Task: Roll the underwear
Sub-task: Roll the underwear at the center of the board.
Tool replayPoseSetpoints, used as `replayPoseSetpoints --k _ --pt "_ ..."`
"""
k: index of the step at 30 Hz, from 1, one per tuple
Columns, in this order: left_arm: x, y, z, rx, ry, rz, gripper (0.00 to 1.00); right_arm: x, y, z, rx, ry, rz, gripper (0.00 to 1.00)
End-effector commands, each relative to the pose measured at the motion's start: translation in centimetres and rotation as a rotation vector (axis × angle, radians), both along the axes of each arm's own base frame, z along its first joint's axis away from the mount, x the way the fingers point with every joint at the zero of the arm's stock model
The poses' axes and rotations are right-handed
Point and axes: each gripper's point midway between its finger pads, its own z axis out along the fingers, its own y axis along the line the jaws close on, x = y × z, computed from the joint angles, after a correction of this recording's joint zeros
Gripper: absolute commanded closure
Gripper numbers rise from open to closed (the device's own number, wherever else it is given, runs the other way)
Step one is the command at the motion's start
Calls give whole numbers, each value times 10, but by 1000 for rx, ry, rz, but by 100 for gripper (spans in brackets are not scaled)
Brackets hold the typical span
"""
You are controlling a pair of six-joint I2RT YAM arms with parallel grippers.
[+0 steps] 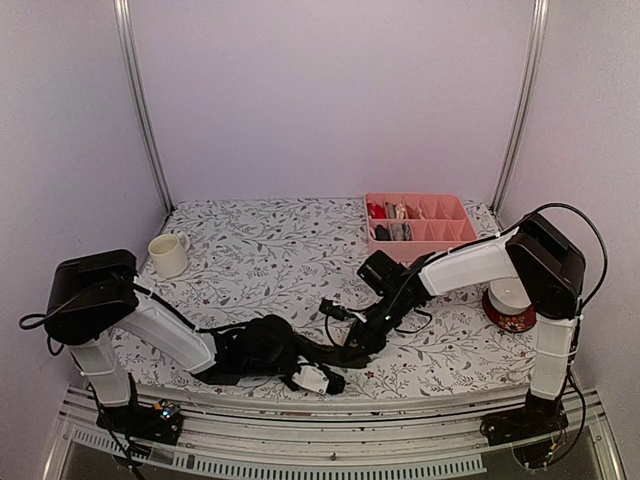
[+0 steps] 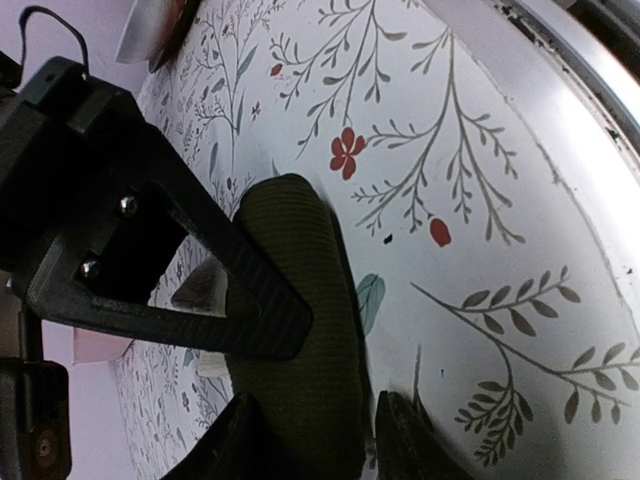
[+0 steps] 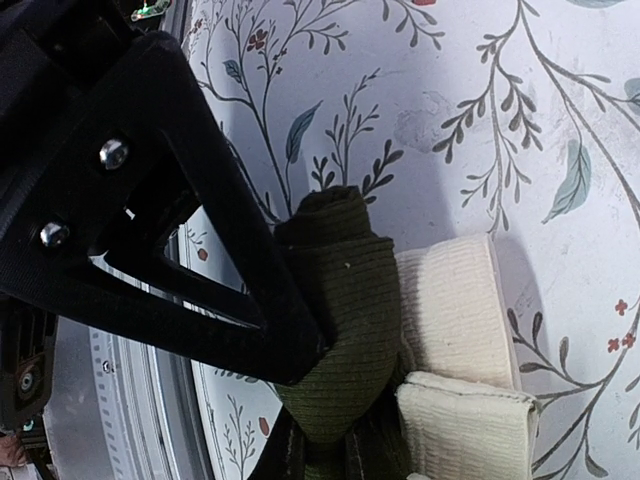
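Two arms reach in low over the near middle of the flowered table (image 1: pixel 260 250), and the right one has hold of a piece that the left is closing on.

At far left a cream mug (image 1: pixel 168 255) stands upright near the table's left edge, well apart from everything else. The left arm runs in from the near left corner. Its wrist view shows the left gripper (image 2: pixel 335 385) with its jaws closing on the olive underwear (image 2: pixel 295 230). One finger (image 2: pixel 250 300) lies across the ribbed cloth, the other sits at the cloth's far side, and the fabric fills the gap between them.

The underwear lies on the table near its front edge, a dark strip stretched between the two grippers. Its end is bunched into a rounded fold. A whitish cloth (image 3: pixel 455 300), ribbed, lies touching the olive fabric. Whether it belongs to the same garment cannot be told.

The right gripper (image 1: pixel 356 348) comes down from the right with its jaws pressed nearly together, pinching the other end of the olive cloth.

Further right and at the back, a pink tray (image 1: pixel 450 212) holds small red, pale and dark bundles in its left compartments. A white bowl on a red plate stands beside the right arm.
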Motion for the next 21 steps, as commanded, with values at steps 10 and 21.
replayPoseSetpoints --k 10,21 --pt "8 8 -37 86 -97 63 73 -19 -33 -48 -202 78 -3 92" --pt "-2 12 -37 117 -52 40 100 -14 -34 -47 -210 61 -5 85"
